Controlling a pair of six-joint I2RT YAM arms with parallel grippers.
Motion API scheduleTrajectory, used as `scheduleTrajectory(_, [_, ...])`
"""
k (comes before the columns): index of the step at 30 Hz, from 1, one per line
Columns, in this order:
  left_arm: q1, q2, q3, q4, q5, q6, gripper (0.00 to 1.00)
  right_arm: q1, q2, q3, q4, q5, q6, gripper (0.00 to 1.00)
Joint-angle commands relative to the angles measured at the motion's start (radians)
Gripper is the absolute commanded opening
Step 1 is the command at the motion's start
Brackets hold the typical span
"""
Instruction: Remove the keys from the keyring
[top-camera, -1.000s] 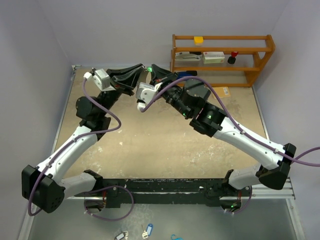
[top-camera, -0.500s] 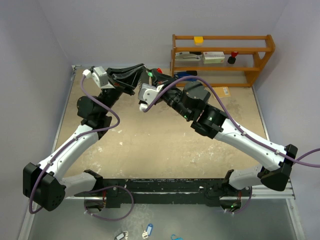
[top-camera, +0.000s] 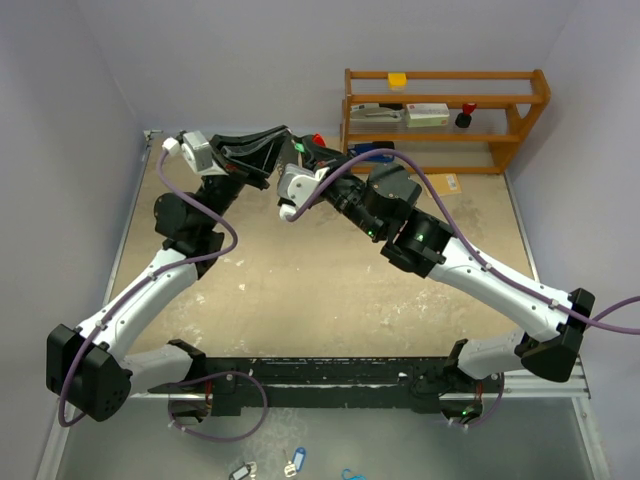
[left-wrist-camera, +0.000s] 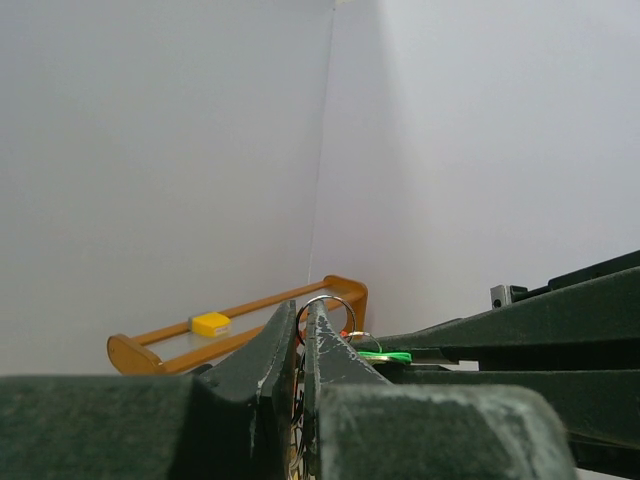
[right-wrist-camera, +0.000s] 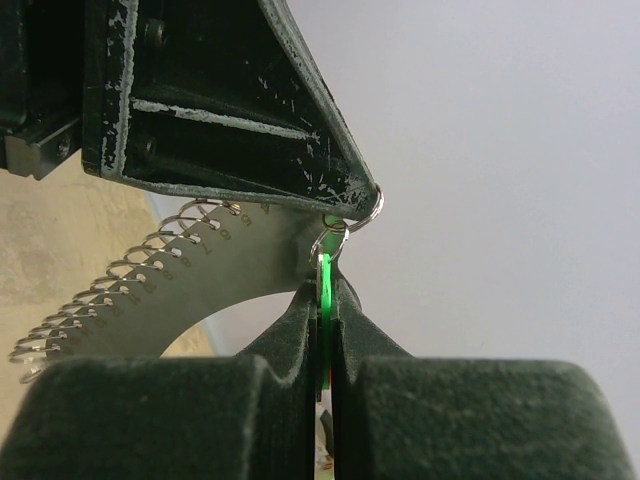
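My left gripper (top-camera: 283, 142) and right gripper (top-camera: 303, 155) meet tip to tip high over the far middle of the table. The left gripper (left-wrist-camera: 302, 312) is shut on the keyring's silver ring (left-wrist-camera: 335, 303); a bit of its red piece (top-camera: 318, 139) shows behind. The right gripper (right-wrist-camera: 325, 285) is shut on the pale-green key tag (right-wrist-camera: 325, 280), which hangs by a small ring (right-wrist-camera: 334, 238) from the silver ring (right-wrist-camera: 368, 208). The tag also shows in the left wrist view (left-wrist-camera: 385, 355). A grey-looking curved piece with a wire coil (right-wrist-camera: 120, 290) hangs under the left fingers (right-wrist-camera: 230, 110).
A wooden shelf (top-camera: 445, 76) stands at the back right with a yellow block (top-camera: 398, 80), boxes and a red-topped item (top-camera: 466, 114). Blue-tagged keys (top-camera: 294, 463) lie below the table's near edge. Walls close in at the left, back and right.
The right gripper has sunk slightly while the left has stayed about where it was, both still joined at the ring. A red bit of the keyring now shows behind the right gripper.
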Motion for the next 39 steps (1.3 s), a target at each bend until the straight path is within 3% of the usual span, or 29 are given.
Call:
scheduleTrajectory(1, [0.000,-0.017,0.021,0.057,-0.078,0.016,0.00,0.006,0.002,0.034,-0.002,-0.040,0.035,0.00])
scheduleTrajectory(20, [-0.006,0.044,-0.018,0.059,-0.266,0.080,0.00,0.007,0.007,0.106,-0.051,-0.069,0.055,0.00])
scheduleTrajectory(39, [-0.009,0.066,-0.034,-0.013,-0.333,0.157,0.00,0.007,-0.020,0.174,-0.047,-0.028,-0.012,0.00])
